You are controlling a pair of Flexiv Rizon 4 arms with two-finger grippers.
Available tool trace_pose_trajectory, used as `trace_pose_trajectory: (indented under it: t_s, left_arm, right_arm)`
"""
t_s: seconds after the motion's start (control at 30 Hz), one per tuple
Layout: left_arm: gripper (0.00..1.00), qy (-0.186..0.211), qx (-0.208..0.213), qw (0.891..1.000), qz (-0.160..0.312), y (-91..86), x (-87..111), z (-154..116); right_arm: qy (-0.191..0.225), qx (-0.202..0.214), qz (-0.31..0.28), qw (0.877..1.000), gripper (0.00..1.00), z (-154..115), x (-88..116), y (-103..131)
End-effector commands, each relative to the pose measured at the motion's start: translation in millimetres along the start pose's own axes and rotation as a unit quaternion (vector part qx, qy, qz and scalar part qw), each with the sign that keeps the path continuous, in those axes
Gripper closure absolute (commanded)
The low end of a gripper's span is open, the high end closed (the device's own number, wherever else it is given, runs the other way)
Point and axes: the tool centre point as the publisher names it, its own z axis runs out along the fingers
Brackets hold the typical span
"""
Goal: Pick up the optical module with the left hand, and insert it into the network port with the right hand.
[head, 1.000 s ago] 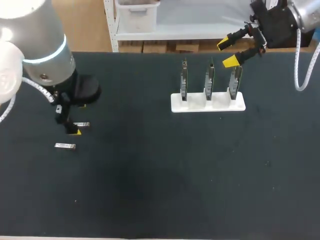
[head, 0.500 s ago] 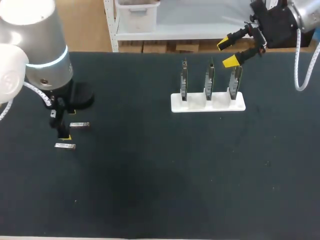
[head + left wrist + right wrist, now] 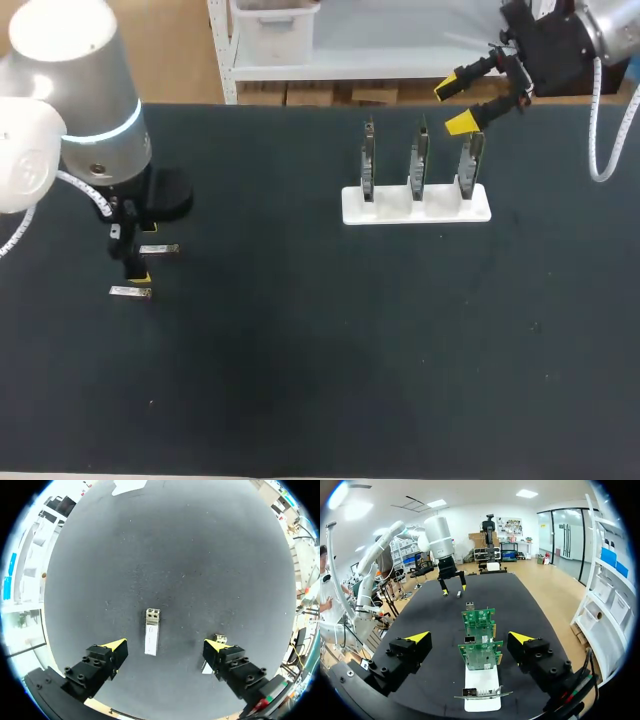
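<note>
Silvery, slim optical module (image 3: 151, 631) lies flat inside the spread left claw (image 3: 166, 646).

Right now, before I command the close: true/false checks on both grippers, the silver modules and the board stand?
1. The left gripper is shut on the silver metal optical module. False: it is open; the module lies on the black table between its fingers, touched by neither.
2. A second silver module lies beside one finger. True.
3. The white stand holds three upright green circuit boards. True.
4. The right gripper carries a module. False: it is open and empty.
</note>
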Motion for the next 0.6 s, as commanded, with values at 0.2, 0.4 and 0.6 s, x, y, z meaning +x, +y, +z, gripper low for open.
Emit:
trace_pose_trajectory:
  t_s: [0.2, 0.4, 0.6]
  left_arm:
    - [0.0, -0.006, 0.0, 1.0, -0.008, 5.0, 7.5, 11.4]
    - [0.0, -0.009, 0.0, 1.0, -0.008, 6.1, 8.1, 13.2]
    - [0.06, -0.016, 0.0, 1.0, 0.0, 6.9, 6.7, 15.4]
  right_arm:
    - [0.0, 0.003, -0.001, 1.0, 0.0, 0.0, 0.2, 2.4]
    - [0.0, 0.003, -0.001, 1.0, 0.0, 0.0, 0.2, 2.4]
    - [0.0, 0.003, -0.001, 1.0, 0.0, 0.0, 0.2, 2.4]
